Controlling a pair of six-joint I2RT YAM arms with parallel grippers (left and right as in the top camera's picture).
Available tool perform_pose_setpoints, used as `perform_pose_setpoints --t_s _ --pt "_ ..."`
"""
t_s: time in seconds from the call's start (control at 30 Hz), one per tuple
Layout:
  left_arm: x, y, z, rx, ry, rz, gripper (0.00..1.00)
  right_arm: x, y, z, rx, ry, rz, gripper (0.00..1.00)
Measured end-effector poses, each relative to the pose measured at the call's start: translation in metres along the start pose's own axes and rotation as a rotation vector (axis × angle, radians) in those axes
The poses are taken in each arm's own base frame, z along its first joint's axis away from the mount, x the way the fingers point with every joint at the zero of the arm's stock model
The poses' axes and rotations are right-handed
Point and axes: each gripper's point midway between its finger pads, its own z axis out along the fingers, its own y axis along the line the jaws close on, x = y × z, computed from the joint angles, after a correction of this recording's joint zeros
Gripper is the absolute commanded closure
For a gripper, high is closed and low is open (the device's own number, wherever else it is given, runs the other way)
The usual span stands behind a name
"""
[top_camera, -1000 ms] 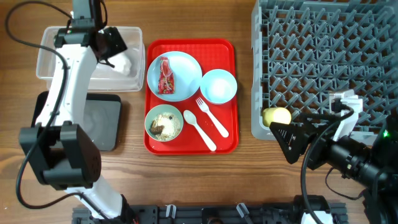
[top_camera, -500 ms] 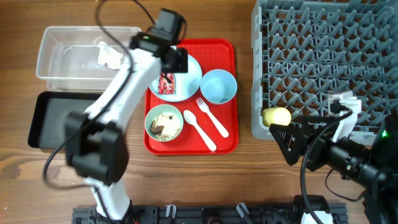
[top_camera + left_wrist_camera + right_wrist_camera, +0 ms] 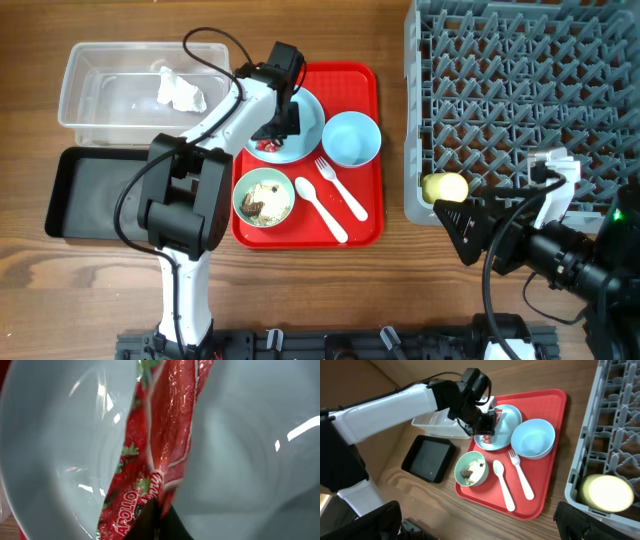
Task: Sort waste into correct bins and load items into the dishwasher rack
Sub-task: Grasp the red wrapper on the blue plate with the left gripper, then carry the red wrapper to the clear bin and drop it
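My left gripper [image 3: 280, 122] is down on the light blue plate [image 3: 312, 112] and shut on the red snack wrapper [image 3: 268, 146]. In the left wrist view the wrapper [image 3: 160, 435] runs up from the dark jaws at the bottom edge, across the plate [image 3: 55, 450]. A crumpled napkin [image 3: 180, 92] lies in the clear tub [image 3: 100, 105]. The black tray [image 3: 90, 190] sits below the tub. Food scraps fill the green bowl [image 3: 264, 197]. My right gripper [image 3: 462, 228] stands open by the rack's near-left corner, next to the yellow cup [image 3: 445, 186].
The red serving tray [image 3: 368, 228] also holds a blue bowl [image 3: 351, 138], a white fork [image 3: 340, 188] and a white spoon [image 3: 322, 210]. The grey dishwasher rack [image 3: 520, 90] fills the right side. Bare wood lies between tray and rack.
My left arm swung from the clear tub over to the plate and shut on the wrapper. The napkin now lies uncovered in the tub. The right arm stayed still.
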Motion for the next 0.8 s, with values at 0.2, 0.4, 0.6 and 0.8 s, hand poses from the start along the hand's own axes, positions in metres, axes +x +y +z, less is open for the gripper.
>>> perform_pose_setpoints --t_s 0.2,0.4,0.6,0.8 --pt "0.001 0.003 -0.031 0.004 0.017 -0.001 0.96 -0.001 -0.002 0.0 0.01 -0.004 -0.002 0.0" --pt "-0.047 0.029 -0.136 0.07 -0.25 -0.087 0.96 -0.001 -0.002 0.0 0.01 -0.004 -0.002 0.0" --pt "-0.084 0.112 -0.17 -0.007 -0.398 -0.266 0.56 -0.001 -0.002 0.0 0.01 -0.004 -0.002 0.0" --pt "-0.072 0.147 -0.113 -0.059 -0.242 -0.33 0.42 0.0 -0.002 0.0 0.011 0.001 0.002 0.0"
